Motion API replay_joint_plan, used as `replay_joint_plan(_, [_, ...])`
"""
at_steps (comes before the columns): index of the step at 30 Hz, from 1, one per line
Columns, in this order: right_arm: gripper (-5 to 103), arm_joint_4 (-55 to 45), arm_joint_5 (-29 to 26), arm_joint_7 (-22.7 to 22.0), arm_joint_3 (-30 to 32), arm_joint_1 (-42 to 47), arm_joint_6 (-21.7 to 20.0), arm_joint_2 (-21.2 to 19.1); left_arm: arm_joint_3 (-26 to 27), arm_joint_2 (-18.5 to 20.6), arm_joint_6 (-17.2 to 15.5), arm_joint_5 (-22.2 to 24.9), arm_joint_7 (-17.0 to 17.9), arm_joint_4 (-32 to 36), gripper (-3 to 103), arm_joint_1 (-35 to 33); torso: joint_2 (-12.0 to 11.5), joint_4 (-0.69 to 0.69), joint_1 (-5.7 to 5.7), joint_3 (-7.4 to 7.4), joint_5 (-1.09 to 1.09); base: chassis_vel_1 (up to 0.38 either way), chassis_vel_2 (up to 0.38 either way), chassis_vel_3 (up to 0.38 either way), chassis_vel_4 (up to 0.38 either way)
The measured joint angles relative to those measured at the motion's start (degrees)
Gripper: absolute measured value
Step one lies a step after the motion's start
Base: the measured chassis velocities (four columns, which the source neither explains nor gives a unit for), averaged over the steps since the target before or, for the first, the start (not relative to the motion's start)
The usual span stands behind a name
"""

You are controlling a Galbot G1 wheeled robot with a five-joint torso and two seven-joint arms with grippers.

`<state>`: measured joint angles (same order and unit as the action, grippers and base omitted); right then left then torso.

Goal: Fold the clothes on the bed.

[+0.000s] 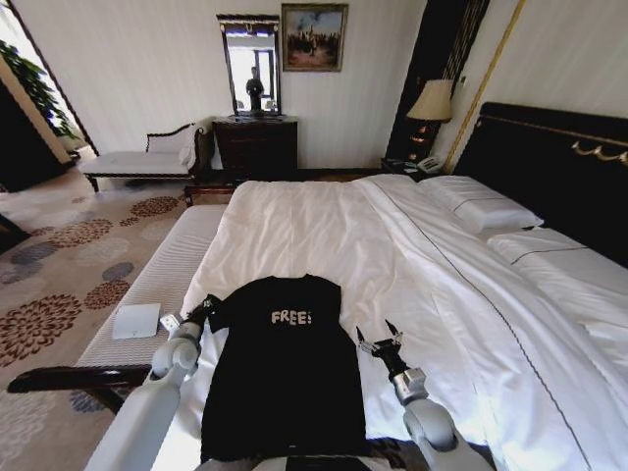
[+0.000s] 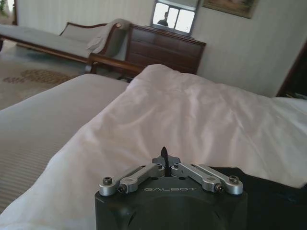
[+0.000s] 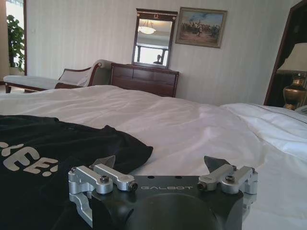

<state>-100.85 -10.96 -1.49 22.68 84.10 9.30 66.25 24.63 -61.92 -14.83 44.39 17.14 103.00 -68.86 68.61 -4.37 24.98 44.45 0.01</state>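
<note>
You see the T-shirt [image 1: 285,378] lying unfolded on the bed [image 1: 324,226], flanked by the closed, empty-looking left gripper [image 1: 208,306] and the spread, empty right gripper [image 1: 379,340].

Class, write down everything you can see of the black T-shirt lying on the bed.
The black short-sleeved T-shirt of soft fabric lies spread flat, print side up, on the white duvet at the near edge of the bed. White "FREE!" lettering crosses its chest. Its collar end points toward the far side of the bed, its hem toward the robot. The left tool, shut, sits at the left sleeve; whether it grips the cloth cannot be told. The right tool is open beside the right sleeve, on the duvet, apart from the shirt.
</note>
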Motion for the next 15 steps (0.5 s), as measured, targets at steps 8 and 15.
replay_joint_plan(8, [100,-0.2,-0.68,0.1,0.6,0.13,-0.01,-0.92,-13.12,1.45,-1.55,-8.78,0.99,3.17,1,1.16,0.0,-0.04,0.0,0.0,-0.02,0.0,0.0,0.0,0.0])
replay_joint_plan(15, [100,-0.85,-1.32,0.14,1.7,0.66,0.14,-1.3,-22.74,0.6,-1.93,-12.94,1.89,-3.45,1,6.44,0.0,-0.05,0.0,0.0,-0.01,0.0,0.0,0.0,0.0])
